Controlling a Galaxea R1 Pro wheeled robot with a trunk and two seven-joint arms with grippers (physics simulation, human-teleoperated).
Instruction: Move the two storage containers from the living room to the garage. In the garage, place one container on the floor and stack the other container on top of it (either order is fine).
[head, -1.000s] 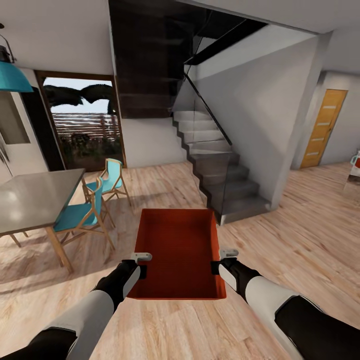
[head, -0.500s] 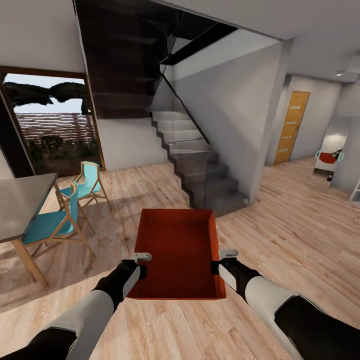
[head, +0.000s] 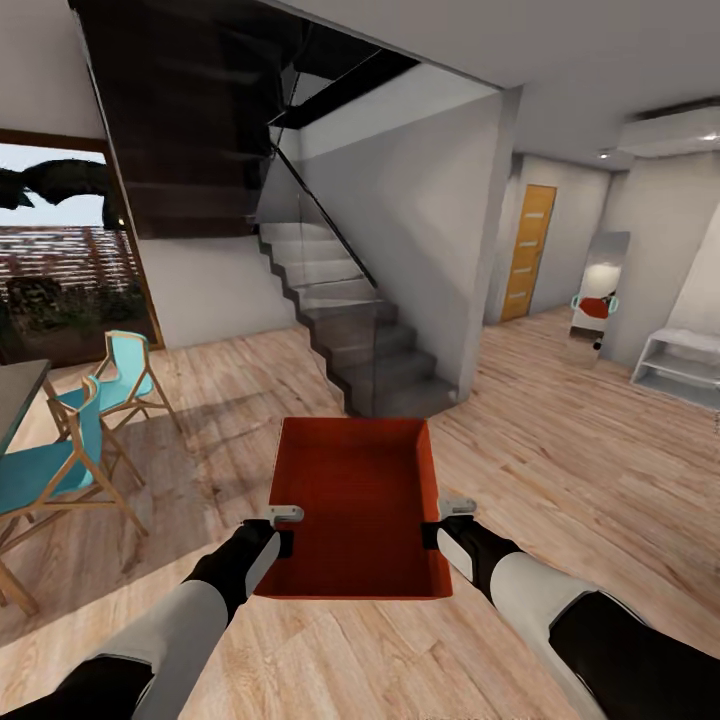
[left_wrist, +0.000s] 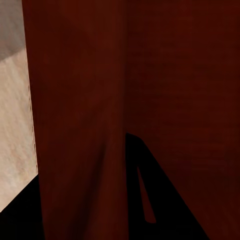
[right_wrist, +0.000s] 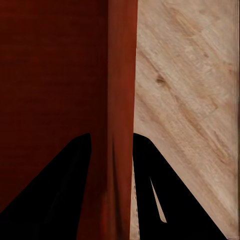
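We are in a room with light wood-plank flooring (head: 560, 470), teal chairs (head: 60, 450) at nine o'clock cut off by the frame edge, a grey staircase (head: 350, 330) at twelve, an orange door (head: 527, 250) at one. Dead centre, above the planks, we carry one storage container (head: 355, 505), open side up, long axis running from six to twelve. Our left claw (head: 284, 528) is clamped on its left wall and our right claw (head: 434, 522) on its right wall; in the right wrist view the dark fingers (right_wrist: 65, 185) straddle the thin red wall. In the left wrist view the wall hides most of the outer finger.
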